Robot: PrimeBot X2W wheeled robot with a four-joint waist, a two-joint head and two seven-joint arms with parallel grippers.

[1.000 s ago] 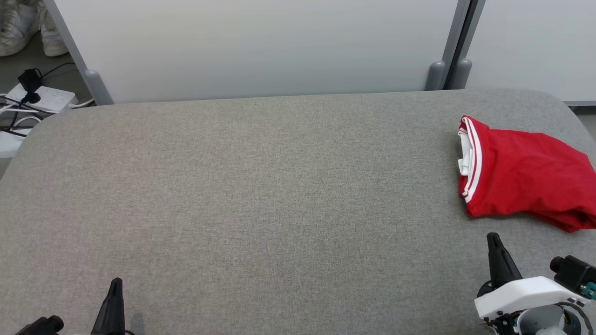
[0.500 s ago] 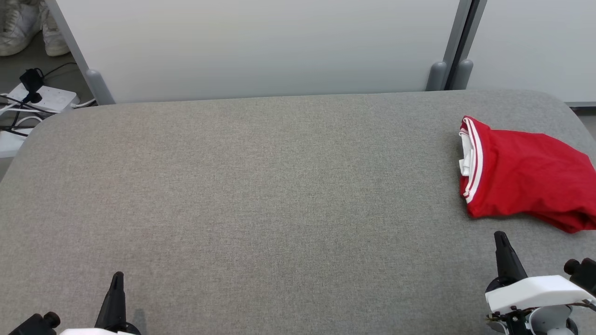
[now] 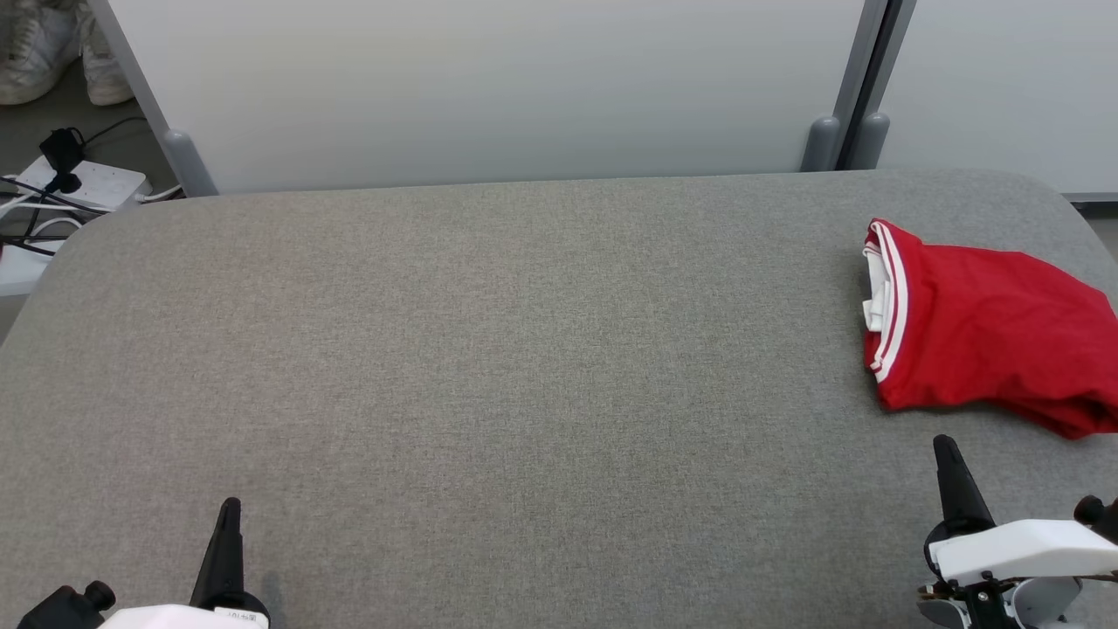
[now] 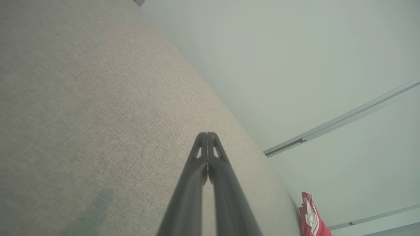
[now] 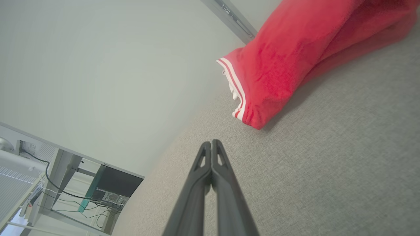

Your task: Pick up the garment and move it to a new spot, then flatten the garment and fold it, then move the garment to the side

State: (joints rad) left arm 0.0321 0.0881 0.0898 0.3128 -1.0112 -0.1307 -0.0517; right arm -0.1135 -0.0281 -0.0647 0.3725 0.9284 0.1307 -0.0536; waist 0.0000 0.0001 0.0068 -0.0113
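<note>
Head view gives a folded red jersey garment with white-striped trim (image 3: 987, 332) lying on the grey fabric-covered table (image 3: 524, 349), close ahead of the right gripper (image 3: 948, 454) and a little to its outer side, not touching it. From the left gripper (image 3: 227, 522) the garment lies well apart, far across to that gripper's right. Both pairs of jaws are pressed together with nothing between them. The right wrist view shows this plainly: the right gripper (image 5: 211, 144) has its dark fingers meeting at the tips, above bare cloth, and the garment (image 5: 279, 65) sits beyond them and to one side. The left wrist view shows the left gripper (image 4: 207, 136) closed the same way, with the garment (image 4: 311, 219) only a small red patch far off.

By my reading the task is at or near its end. The garment is a compact bundle, doubled over, at the side of the table, so picking up, flattening, folding and setting aside all look done. Its far edge runs out of the head view, so how neat the fold is I cannot fully judge. Little seems left but parking the arms.

Against a second ago, the garment lies as it did. The right gripper has shifted slightly outward and its white wrist sits further right in the head view. The left gripper's tip has come up a little.
</note>
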